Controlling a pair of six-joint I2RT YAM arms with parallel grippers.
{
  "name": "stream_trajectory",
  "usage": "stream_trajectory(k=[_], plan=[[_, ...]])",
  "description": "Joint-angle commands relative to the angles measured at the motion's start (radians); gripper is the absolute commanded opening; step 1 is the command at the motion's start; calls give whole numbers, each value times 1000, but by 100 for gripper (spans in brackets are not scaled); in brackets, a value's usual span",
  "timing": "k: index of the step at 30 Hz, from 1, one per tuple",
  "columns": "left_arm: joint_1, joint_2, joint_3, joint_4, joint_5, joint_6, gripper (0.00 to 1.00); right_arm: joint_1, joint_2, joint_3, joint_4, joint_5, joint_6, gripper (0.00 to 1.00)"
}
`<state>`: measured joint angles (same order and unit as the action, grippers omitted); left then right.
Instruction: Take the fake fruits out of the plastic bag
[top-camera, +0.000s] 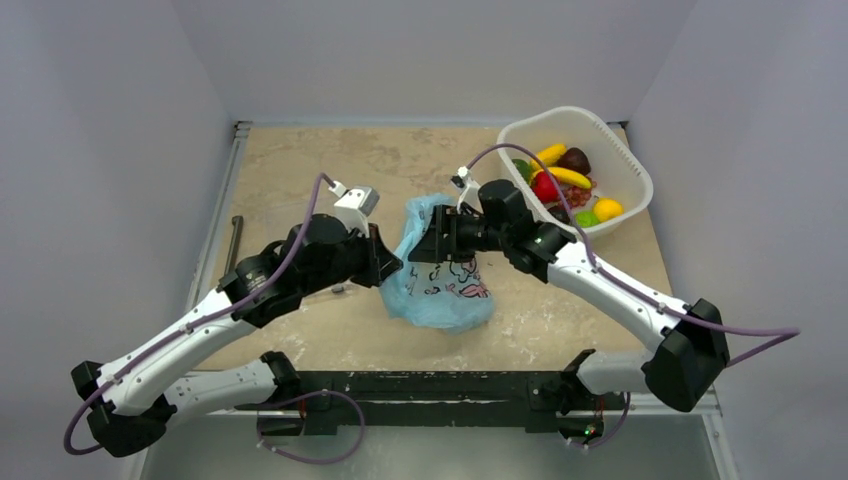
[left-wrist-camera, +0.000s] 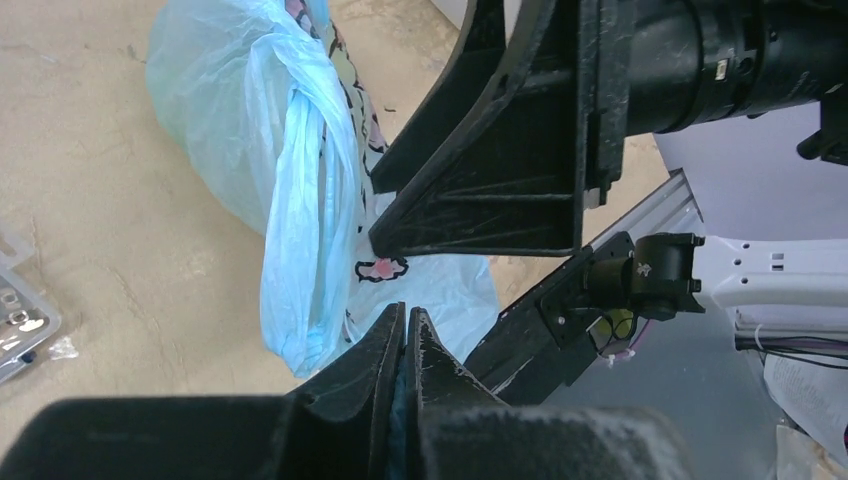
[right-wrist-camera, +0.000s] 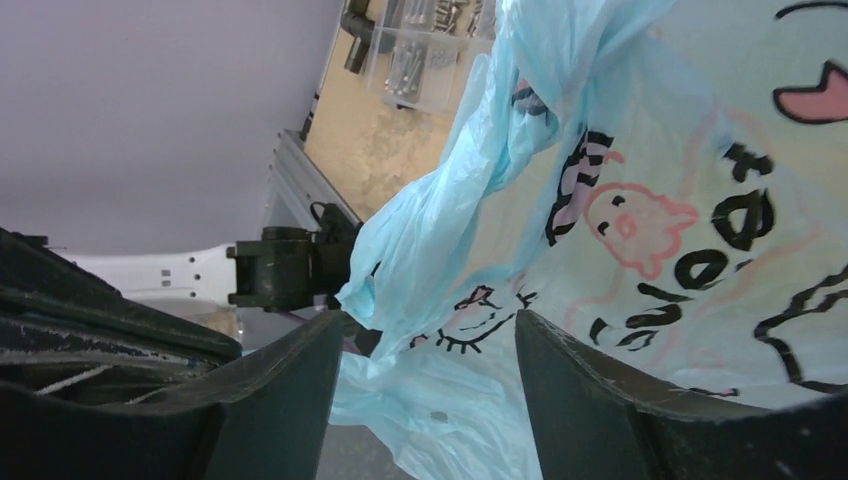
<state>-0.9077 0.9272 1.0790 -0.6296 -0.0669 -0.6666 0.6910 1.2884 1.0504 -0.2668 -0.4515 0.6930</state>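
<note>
**Here, the left pincer (left-wrist-camera: 407, 318) pinched the plastic bag (top-camera: 445, 285) while the right pincer (right-wrist-camera: 428, 320) stood wide**

In the left wrist view the left pincer's 2 fingers were pressed together at the lower centre of the frame. A sliver of blue film showed between them, so it held the bag by a fold. In the right wrist view the right pincer's 2 fingers stood well apart on either side of a twisted strip of the bag, which they were not squeezing. The bag hung crumpled above the tabletop (top-camera: 300, 170) at the centre of the top view, between the 2 pincers.

The step in hand looked like getting the bag's mouth open. To do it well, the left pincer should keep its fold firm and raise it a little. The right pincer should close on 1 loose layer, not the twisted bundle. The 2 should then draw apart gently, because thin film slips and tears.

The white basket (top-camera: 620, 150) at the upper right of the top view held several fake fruits (top-camera: 565, 178): yellow, red, dark and green pieces. Whether the bag held any could not be told. A clear box (right-wrist-camera: 420, 50) of small metal parts sat at the top of the right wrist view.
</note>
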Motion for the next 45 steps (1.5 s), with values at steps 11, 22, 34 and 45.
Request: stream_trajectory(k=[11,22,34,45], plan=[[4,-41,-68,65,47,-48,0,56,99,-1,300,102,222,42],[3,-121,-120,14,28,-66,0,-62,221,133,442,-91,470,0],[3,-187,-185,33,108,-111,0,-191,446,171,886,-212,1001,0],[3,-255,-212,-24,109,-119,0,-196,462,163,1087,-202,1014,45]])
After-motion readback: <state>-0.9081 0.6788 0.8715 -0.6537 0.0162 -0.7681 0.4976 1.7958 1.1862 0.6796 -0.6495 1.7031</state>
